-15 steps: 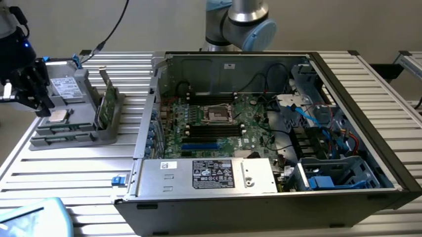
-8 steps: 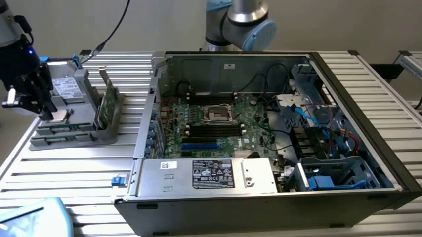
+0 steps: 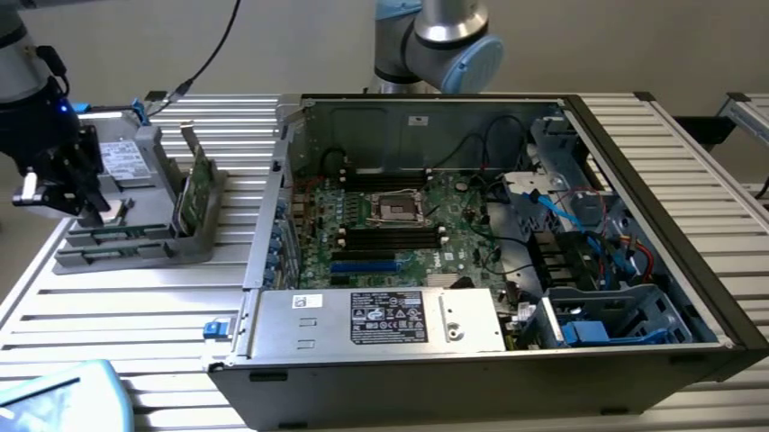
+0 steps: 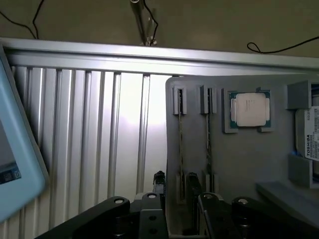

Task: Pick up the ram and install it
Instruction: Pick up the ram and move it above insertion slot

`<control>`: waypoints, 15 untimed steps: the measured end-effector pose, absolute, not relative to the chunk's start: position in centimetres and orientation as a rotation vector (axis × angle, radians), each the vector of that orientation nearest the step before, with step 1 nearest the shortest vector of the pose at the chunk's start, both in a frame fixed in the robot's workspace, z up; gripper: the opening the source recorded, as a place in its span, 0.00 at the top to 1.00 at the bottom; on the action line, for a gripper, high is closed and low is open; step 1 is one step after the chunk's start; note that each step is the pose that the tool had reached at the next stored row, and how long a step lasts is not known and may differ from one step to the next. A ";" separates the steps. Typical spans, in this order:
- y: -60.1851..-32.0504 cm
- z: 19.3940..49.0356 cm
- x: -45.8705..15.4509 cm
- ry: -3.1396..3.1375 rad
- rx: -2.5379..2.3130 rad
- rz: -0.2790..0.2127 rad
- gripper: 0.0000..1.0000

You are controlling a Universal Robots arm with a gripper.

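Note:
Two rams stand on edge in slots of a grey holder (image 4: 239, 164). In the wrist view the nearer ram (image 4: 180, 134) runs as a thin green line straight between my gripper's (image 4: 175, 181) two black fingers. The second ram (image 4: 208, 134) sits one slot over. The gripper is open; its fingers straddle the nearer ram's end with a gap on each side. In the exterior view the gripper (image 3: 86, 209) hangs over the holder's (image 3: 132, 247) end at the exterior view's left. Black memory slots (image 3: 387, 238) lie on the motherboard in the open computer case (image 3: 481, 225).
The holder also carries a processor chip (image 4: 249, 109), a hard drive (image 4: 308, 139) and a broader green card with a metal bracket (image 3: 198, 191). The case walls stand to the exterior view's right of the holder. A light blue object (image 3: 54, 396) lies at the table's front corner.

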State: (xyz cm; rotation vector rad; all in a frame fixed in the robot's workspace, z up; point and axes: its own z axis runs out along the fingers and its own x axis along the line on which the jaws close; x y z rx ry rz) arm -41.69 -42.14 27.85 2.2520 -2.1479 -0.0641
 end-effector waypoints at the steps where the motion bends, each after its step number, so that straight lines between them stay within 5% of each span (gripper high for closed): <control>1: -42.1 27.7 -41.7 -2.152 2.249 -0.064 0.69; 15: -41.8 25.1 -41.7 -2.198 2.208 -0.069 0.69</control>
